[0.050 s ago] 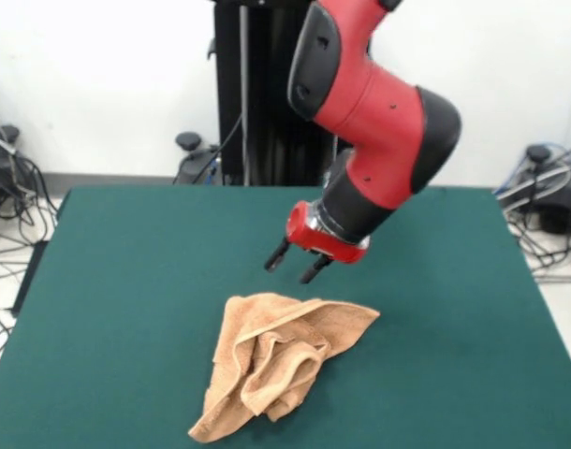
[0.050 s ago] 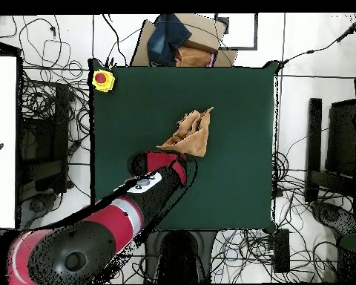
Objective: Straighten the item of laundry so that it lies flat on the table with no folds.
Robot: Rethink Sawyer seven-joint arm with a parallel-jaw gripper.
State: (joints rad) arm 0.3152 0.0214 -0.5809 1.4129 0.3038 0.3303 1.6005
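Note:
The item of laundry (image 1: 281, 360), a light orange-tan terry towel, lies crumpled on the dark green table (image 1: 126, 281), with folds bunched in its middle and one corner pointing toward the front edge. In the overhead view the towel (image 2: 190, 133) sits near the table (image 2: 240, 96) centre. My gripper (image 1: 298, 262) hangs just above the table, a little behind the towel's far edge, tilted. It is open and its two black fingers hold nothing. From above, the red arm covers the gripper.
A yellow box with a red button (image 2: 102, 80) sits at one table corner. A cardboard box with dark cloth (image 2: 182, 41) stands beyond the table edge. Cables and equipment lie on the floor around the table.

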